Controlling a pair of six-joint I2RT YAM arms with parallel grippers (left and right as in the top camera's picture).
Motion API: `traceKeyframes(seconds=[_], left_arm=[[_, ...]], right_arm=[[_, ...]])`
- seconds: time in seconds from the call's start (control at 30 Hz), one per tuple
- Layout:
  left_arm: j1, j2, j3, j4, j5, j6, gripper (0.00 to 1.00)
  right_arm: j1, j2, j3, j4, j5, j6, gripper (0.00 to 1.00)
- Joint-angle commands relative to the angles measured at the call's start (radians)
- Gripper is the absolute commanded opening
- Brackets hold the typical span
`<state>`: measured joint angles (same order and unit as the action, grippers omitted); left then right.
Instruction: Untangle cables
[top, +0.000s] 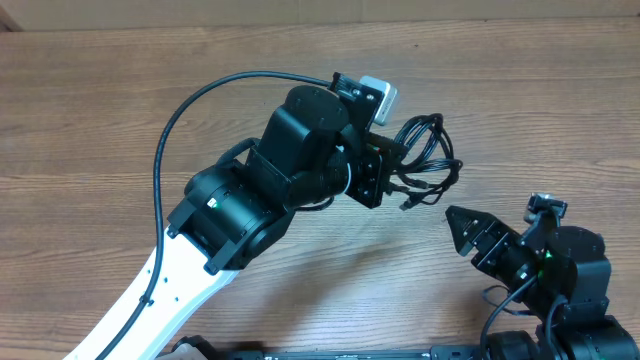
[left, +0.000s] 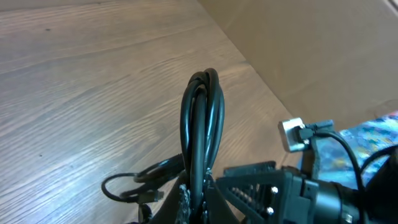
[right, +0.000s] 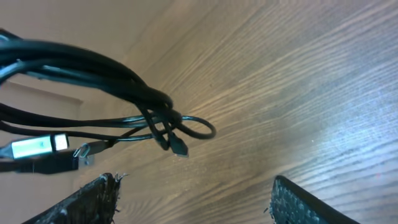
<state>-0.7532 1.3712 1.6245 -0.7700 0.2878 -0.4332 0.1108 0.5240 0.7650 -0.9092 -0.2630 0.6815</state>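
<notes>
Cables (top: 428, 152) are seen as a bundle of thin, glossy black cords gathered into several loops, right of centre over the wooden surface (top: 90, 110) in the overhead view. Just left of the bundle, the left gripper (top: 383, 165) is clamped on it. In the left wrist view the cords are pinched between its fingers (left: 186, 202), and a tall narrow loop (left: 202, 112) is shown standing above them. A smaller strand with a plug end (left: 149, 194) is seen low at the left. The grip itself is cut off by the lower edge, and whether the lowest strands touch the surface cannot be told. Further right, the right gripper (top: 462, 224) is set apart from the bundle, below and beside it. Its fingers (right: 93, 199) are spread wide, with nothing held between them. In the right wrist view the strands are seen crossed in a knot (right: 158, 109), with a plug tip (right: 179, 149) beneath. A pale shiny piece (right: 37, 147) at the left edge is the metal USB plug of a cable.
</notes>
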Motion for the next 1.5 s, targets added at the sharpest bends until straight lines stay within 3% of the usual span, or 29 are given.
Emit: traceKeyframes(seconds=[0.0, 0.27, 0.3, 0.33, 0.43, 0.53, 0.6, 0.83, 0.9, 0.97, 1.2, 1.27, 1.3, 1.47], left_arm=[[-0.005, -0.004, 0.027, 0.016, 0.117, 0.023, 0.04], [-0.005, -0.004, 0.027, 0.016, 0.266, 0.022, 0.04], [-0.005, -0.004, 0.027, 0.016, 0.286, 0.023, 0.04], [-0.005, -0.004, 0.027, 0.016, 0.292, 0.022, 0.04], [-0.005, -0.004, 0.027, 0.016, 0.292, 0.023, 0.04], [-0.005, -0.004, 0.027, 0.016, 0.278, 0.023, 0.04], [-0.005, -0.004, 0.027, 0.016, 0.278, 0.028, 0.04], [-0.005, -0.004, 0.027, -0.003, 0.137, 0.072, 0.05], [-0.005, -0.004, 0.027, -0.031, 0.048, 0.072, 0.14], [-0.005, -0.004, 0.027, -0.06, -0.012, 0.072, 0.04], [-0.005, -0.004, 0.027, -0.072, -0.01, 0.095, 0.04], [-0.005, -0.004, 0.027, -0.08, -0.01, 0.109, 0.09], [-0.005, -0.004, 0.027, -0.09, -0.006, 0.142, 0.04], [-0.005, -0.005, 0.027, -0.132, 0.183, 0.413, 0.04]], right_arm=[[-0.007, -0.001, 0.02, 0.02, 0.074, -0.025, 0.81], [-0.007, -0.001, 0.02, 0.081, 0.087, -0.109, 0.8], [-0.007, -0.001, 0.02, 0.088, 0.087, -0.136, 0.76], [-0.007, -0.001, 0.02, 0.092, 0.087, -0.153, 0.71], [-0.007, -0.001, 0.02, 0.093, 0.087, -0.19, 0.37], [-0.007, -0.001, 0.02, 0.093, 0.077, -0.19, 0.1], [-0.007, -0.001, 0.02, 0.093, 0.075, -0.19, 0.04], [-0.007, -0.001, 0.02, 0.085, 0.076, -0.19, 0.04], [-0.007, -0.001, 0.02, 0.074, 0.076, -0.19, 0.04], [-0.007, -0.001, 0.02, 0.065, 0.076, -0.19, 0.04], [-0.007, -0.001, 0.02, 0.062, 0.076, -0.19, 0.04], [-0.007, -0.001, 0.02, 0.062, 0.076, -0.19, 0.04], [-0.007, -0.001, 0.02, 0.061, 0.077, -0.19, 0.04], [-0.007, -0.001, 0.02, 0.048, 0.105, -0.19, 0.04]])
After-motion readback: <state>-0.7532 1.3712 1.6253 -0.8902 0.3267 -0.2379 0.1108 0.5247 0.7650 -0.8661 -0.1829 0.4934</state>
